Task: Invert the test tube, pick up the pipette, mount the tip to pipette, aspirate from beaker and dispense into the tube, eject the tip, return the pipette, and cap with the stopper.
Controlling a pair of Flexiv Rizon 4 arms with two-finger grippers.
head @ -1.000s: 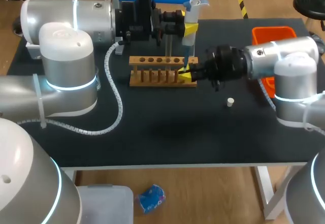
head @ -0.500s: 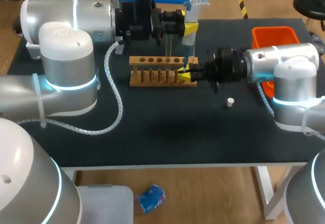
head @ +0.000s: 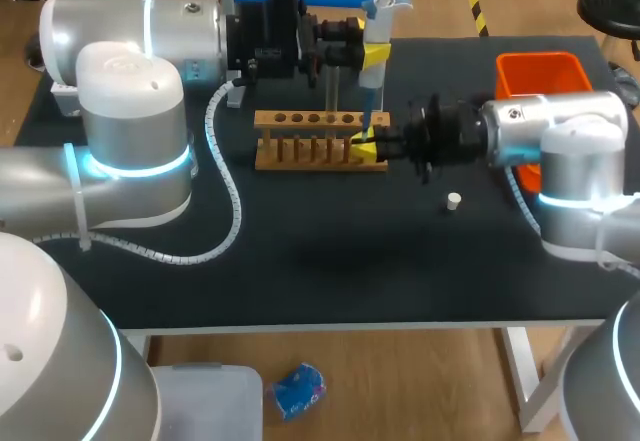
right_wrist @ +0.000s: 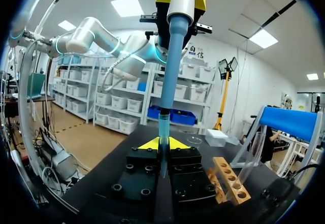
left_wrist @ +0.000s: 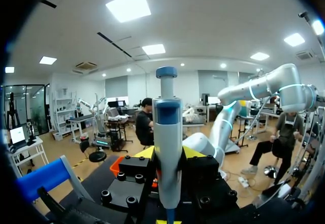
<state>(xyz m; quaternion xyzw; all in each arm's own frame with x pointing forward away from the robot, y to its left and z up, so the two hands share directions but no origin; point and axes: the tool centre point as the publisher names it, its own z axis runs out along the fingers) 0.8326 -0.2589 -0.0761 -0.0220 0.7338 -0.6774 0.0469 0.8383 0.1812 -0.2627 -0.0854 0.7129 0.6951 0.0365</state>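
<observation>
Left tool (head: 372,56) clamped on upright grey-white plastic pipette (head: 378,21) above right end of holed wooden rack (head: 300,151), right tool (head: 365,147) pinched shut on slender clear tip (right_wrist: 163,132) under pipette's blue shaft, small white cylindrical stopper (head: 454,200) loose on matte black counter (head: 330,261)

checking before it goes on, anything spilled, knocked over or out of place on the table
Nothing stands out. The pipette is upright in the left hand over the wooden rack, which stands level. The white stopper lies loose on the table, apart from the rack, likely waiting for capping. No spill shows.
</observation>
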